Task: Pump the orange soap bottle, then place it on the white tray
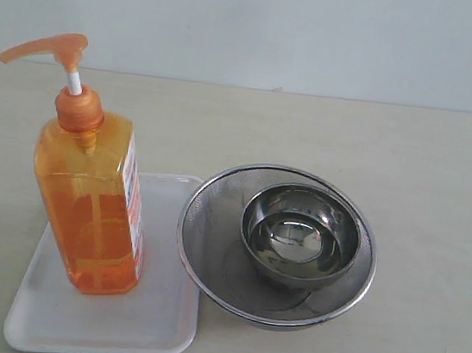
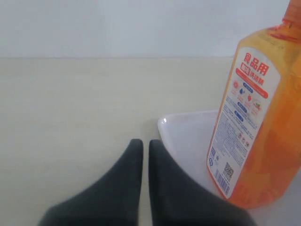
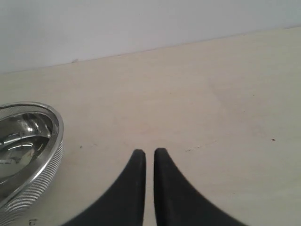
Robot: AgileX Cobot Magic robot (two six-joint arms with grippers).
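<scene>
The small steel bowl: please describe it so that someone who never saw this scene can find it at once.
On the pale beige table, beside the flat white plastic tray, lies a round steel mesh strainer. The small shiny steel bowl sits inside it. Unlike the strainer, its wall is solid and mirror-smooth.

The left pincer (image 2: 142,142) and right pincer (image 3: 149,151) each show two smooth matte-black fingers (image 2: 131,165) tapering to rounded tips.

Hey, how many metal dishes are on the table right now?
2: a mesh strainer beside the tray, and a smaller steel bowl sitting inside it. Nothing looks hidden.
</scene>
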